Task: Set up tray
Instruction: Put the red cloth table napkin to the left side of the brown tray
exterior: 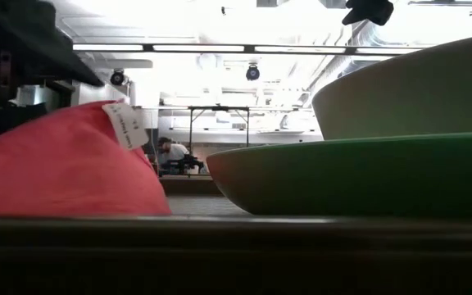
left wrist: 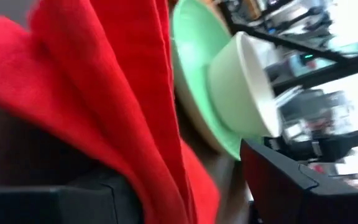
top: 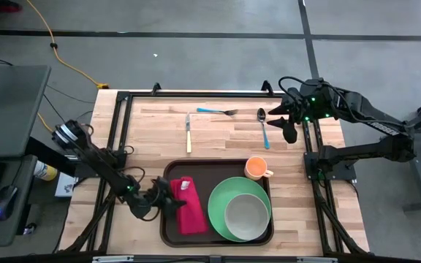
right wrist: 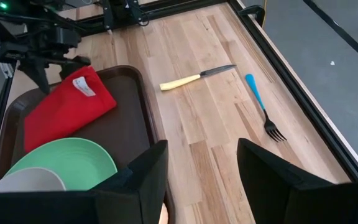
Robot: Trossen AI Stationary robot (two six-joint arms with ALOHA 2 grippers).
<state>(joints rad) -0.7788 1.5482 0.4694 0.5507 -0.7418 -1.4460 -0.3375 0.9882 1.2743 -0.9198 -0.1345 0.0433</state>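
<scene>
Red cloth [left wrist: 98, 106] fills the left wrist view, with that arm's spread fingers on either side of it at the tray's [top: 168, 219] left rim. The left gripper [top: 161, 197] sits right at the cloth's left edge, jaws open around the fold rather than clamped; whether it is about to pinch it or has just let go cannot be told. The cloth is partly raised along the tray's left side, probably as a napkin, leaving room beside the plate [top: 219, 212].

The tray sits at the tabletop's [top: 218, 142] near edge, roughly centred. The green plate takes up its right half, with a pale bowl [top: 248, 215] stacked in the plate. An orange cup [top: 256, 168] stands at the tray's far-right corner, just at the rim, handle turned right.

Cutlery is not yet on the tray: a knife [top: 188, 133], a blue-handled fork [top: 216, 111] and a spoon [top: 263, 126] lie well apart from it toward the tabletop's far edge. The right gripper [top: 287, 126] hovers near the far-right corner, just beside the spoon, fingers parted and holding nothing. That looks well placed for a pickup there. My guess is the setting is about half done, with the cutlery remaining.
</scene>
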